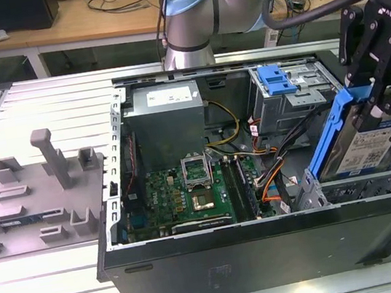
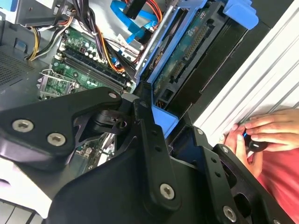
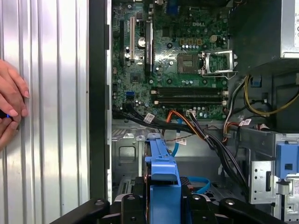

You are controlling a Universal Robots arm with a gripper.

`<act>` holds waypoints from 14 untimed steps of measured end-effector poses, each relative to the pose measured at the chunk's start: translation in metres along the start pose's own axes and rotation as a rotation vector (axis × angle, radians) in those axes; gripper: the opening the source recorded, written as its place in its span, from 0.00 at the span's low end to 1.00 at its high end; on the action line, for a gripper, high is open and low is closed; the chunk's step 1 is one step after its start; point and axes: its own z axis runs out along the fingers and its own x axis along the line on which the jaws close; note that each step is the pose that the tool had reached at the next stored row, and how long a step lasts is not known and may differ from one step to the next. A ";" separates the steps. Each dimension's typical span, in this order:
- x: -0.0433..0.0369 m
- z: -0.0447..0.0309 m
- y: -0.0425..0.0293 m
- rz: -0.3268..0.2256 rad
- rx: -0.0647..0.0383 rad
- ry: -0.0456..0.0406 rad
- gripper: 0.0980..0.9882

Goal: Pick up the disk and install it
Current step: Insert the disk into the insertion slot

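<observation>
Arm (image 1: 194, 14): in the exterior view we see its grey joints, one with a blue cap, rising at the far side and bending over toward the exterior view's right.

End effector (image 1: 375, 101): black, hanging at the exterior view's right and pointing down with a slight tilt.

Fingers (image 2: 145, 130): we note them closed on the disk (image 1: 368, 146), clamping its upper end so it is carried on edge and tilted.

Linkage bars (image 3: 133, 207): in both wrist views we see them drawn in on either side of the disk's blue rail, in contact with it.
</observation>
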 end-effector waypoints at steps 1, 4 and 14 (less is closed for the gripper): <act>0.0002 0.0016 0.0000 0.000 0.000 0.0000 0.30; 0.0009 0.0072 0.0000 0.000 -0.001 -0.0001 0.30; 0.0022 0.0211 0.0002 0.000 -0.002 0.0002 0.38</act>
